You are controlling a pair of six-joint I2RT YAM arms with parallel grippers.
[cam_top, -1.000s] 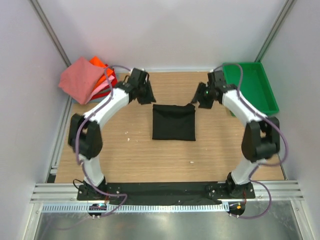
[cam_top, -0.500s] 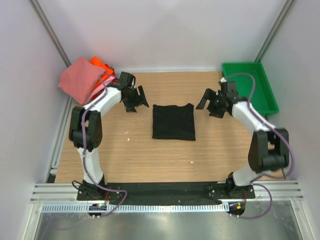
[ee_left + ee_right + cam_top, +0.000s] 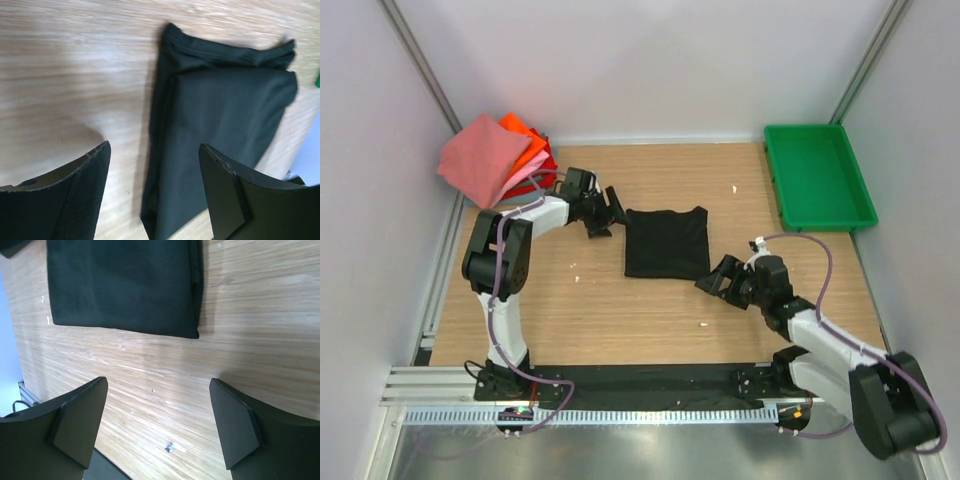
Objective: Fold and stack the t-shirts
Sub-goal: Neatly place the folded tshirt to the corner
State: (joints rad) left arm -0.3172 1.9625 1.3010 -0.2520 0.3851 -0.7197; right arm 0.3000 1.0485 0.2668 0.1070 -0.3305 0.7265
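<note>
While the black shirt (image 3: 667, 243) lies unmoved, the right claw (image 3: 718, 277) (wide, empty) has pulled back beside its near corner; the left claw (image 3: 607, 213), also wide, edged closer.

Shirt (image 3: 666, 243) centre, stack (image 3: 490, 158) far-left, tray (image 3: 818, 177) far-right

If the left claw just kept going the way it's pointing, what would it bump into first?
Most likely the folded black cloth t-shirt, lying just ahead of the open left gripper on the wooden table, though its height is unclear.
</note>
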